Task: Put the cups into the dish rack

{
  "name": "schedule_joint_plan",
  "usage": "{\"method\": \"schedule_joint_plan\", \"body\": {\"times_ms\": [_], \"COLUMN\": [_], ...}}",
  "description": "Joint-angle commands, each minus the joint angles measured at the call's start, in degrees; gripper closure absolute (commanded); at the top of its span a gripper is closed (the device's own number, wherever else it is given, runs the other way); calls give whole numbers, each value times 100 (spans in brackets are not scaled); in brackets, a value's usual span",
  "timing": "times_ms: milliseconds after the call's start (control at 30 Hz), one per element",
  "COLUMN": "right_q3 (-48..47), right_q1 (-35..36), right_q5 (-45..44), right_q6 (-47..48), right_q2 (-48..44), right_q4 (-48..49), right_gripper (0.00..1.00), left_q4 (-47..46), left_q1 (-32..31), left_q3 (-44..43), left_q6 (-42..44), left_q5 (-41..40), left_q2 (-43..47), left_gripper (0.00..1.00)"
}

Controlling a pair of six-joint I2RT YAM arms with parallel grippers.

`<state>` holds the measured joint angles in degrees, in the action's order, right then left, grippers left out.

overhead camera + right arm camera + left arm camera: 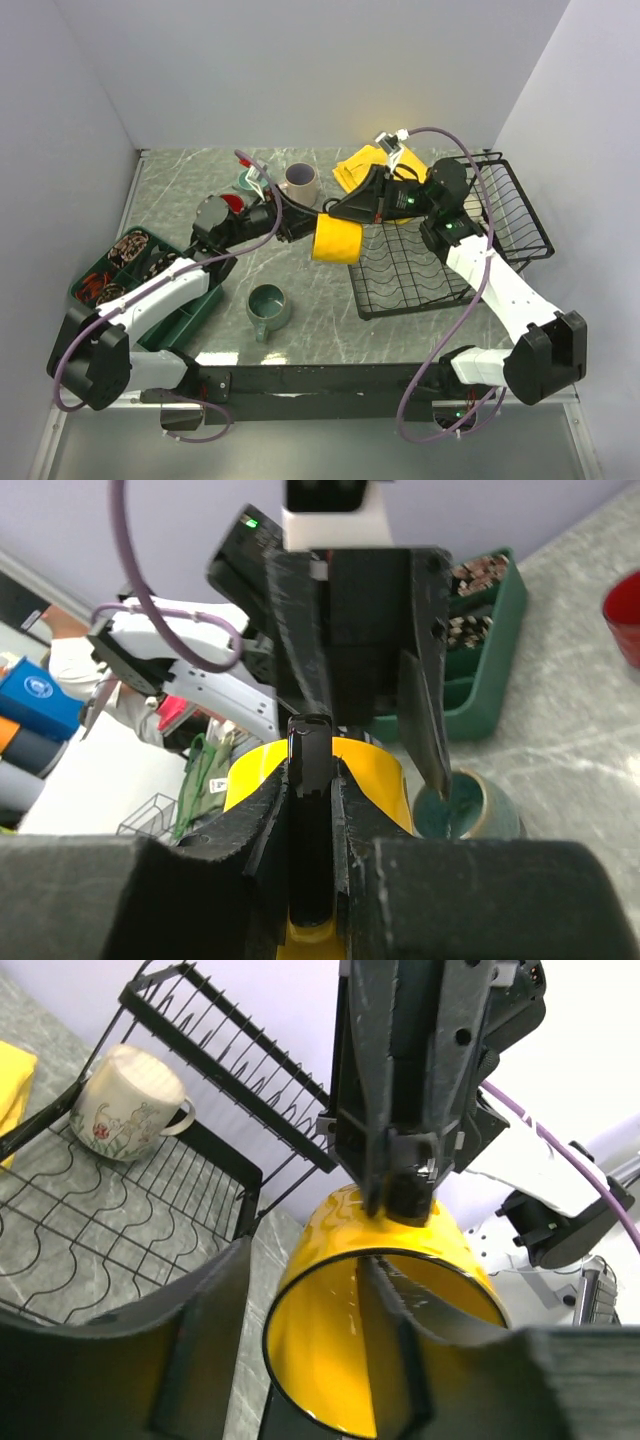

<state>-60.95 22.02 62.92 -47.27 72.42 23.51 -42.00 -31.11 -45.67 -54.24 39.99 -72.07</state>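
Top view: yellow mug (337, 242) is held in mid-air between both claws. Left claw (314, 232) is at its mouth and right claw (350, 218) is on its upper side. The rack (470, 215) lies below and behind the right claw.

Left wrist: left claw stands half wide. One finger (205, 1350) is outside the mug wall and the other is inside the mouth; neither seems to press. A cream mug (125, 1105) sits in the rack, beyond the claw to its upper left.

Right wrist: right claw is pinched narrow on what looks like the handle (310, 820), with the mug body below the fingertips. A teal cup (465, 805) stands beyond, to the right.

Judgement: this is a hand-over to the right arm.
- The left claw should back straight out along the mug's axis so the inner finger clears the rim.
- A handle-only grip may let the mug swing, so carry it slowly.
- Set it on free tines, away from the cream mug.
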Motion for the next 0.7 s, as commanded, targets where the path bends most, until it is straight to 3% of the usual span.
{"method": "schedule_joint_plan", "body": {"times_ms": [0,100,167,333,400,567,667], "right_q3": [57,5,-153,-593,-813,-1462,-1499], "right_q1": [-207,-382,-540,-673,-673,-620,-559], "right_q5": [-7,-104,-156,-797,-1069,-2563,-3310], "right_q6": [199,689,1086,3089,3860,5348,5955], "right_q2": [-378,-500,-571,-694,-642,-151,-18], "right_q4": [-56,-572,-1317,-3314,-4167,-5959,-6287], "right_gripper": [100,100,100,100,100,100,100], "left_q4": [104,375,1156,3474,3873,4909,5244], "left_q1": [-9,0,9,97,105,123,123], "left_q3": [-91,-12,-38,-196,-188,-39,189], "left_q6": [80,264,641,1703,1881,2224,2225], "left_q5": [-61,-192,-648,-2579,-3021,-3664,-3796], "left_q2": [150,307,553,1456,1757,2776,3339], "left_gripper": [46,36,28,7,1,4,4]}}
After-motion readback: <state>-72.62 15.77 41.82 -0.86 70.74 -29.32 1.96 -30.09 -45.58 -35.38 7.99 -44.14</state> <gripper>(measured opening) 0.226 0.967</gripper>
